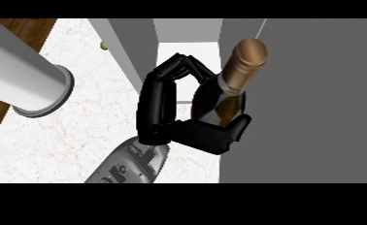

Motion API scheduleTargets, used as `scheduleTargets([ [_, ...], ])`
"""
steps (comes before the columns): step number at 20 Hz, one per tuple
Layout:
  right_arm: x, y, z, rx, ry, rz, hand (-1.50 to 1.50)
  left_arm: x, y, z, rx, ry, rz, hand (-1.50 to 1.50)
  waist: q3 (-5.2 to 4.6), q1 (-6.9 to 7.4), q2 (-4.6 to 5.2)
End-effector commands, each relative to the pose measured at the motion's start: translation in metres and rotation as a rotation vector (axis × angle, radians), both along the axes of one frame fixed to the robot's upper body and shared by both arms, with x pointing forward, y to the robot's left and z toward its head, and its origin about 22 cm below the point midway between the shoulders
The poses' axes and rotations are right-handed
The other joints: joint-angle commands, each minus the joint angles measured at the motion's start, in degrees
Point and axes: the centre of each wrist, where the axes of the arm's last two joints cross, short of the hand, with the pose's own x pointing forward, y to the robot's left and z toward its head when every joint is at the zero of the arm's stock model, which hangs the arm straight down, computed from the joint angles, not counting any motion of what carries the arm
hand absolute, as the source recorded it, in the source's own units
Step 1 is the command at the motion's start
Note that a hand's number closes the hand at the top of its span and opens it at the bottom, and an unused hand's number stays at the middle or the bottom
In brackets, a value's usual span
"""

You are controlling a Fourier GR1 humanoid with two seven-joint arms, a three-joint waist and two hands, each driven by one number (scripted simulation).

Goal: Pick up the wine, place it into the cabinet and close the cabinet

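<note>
the grey cabinet [301,98] fills the right side, its opening straight ahead of the white table [79,122]. the left forearm shows at the bottom, its hand in view. the left robot hand [183,122] is curled round the wine bottle [233,88], whose long axis tilts up and away, gold cap toward the cabinet, body inside the fingers.

We saw a black hand [188,131] on a dark bottle [224,104] with a gold top. The cabinet [301,98] was grey, white inside. The counter [79,122] was white marble with faint veins; the forearm [132,166] was grey.
</note>
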Motion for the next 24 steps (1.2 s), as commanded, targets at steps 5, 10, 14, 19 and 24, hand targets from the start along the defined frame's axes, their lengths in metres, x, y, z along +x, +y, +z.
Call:
scheduleTargets([
  [5, -0.033, -0.004, 0.023, 0.026, -0.052, 0.064, -1.5, 0.02, 0.003, -0.013, -0.023, 0.019, 0.046, 1.5, -0.03, -0.14, 0.03],
  [10, -0.007, -0.004, 0.017, 0.038, -0.059, 0.041, -1.5, 0.026, -0.003, -0.03, -0.065, 0.042, 0.062, 1.5, -0.03, -0.13, 0.19],
  [14, -0.015, 0.004, 0.019, 0.042, -0.048, 0.044, -1.5, 0.028, 0.005, -0.055, -0.064, 0.047, 0.075, 1.5, -0.05, -0.01, 0.16],
  [19, -0.027, -0.001, 0.018, 0.026, -0.035, 0.041, -1.5, 0.025, 0.009, -0.092, 0.04, 0.043, 0.107, 1.5, -0.04, -0.11, 0.1],
  [24, -0.03, 0.0, 0.017, 0.05, -0.065, 0.04, -1.5, 0.035, 0.0, -0.083, 0.082, 0.03, 0.124, 1.5, -0.01, -0.04, 0.01],
])
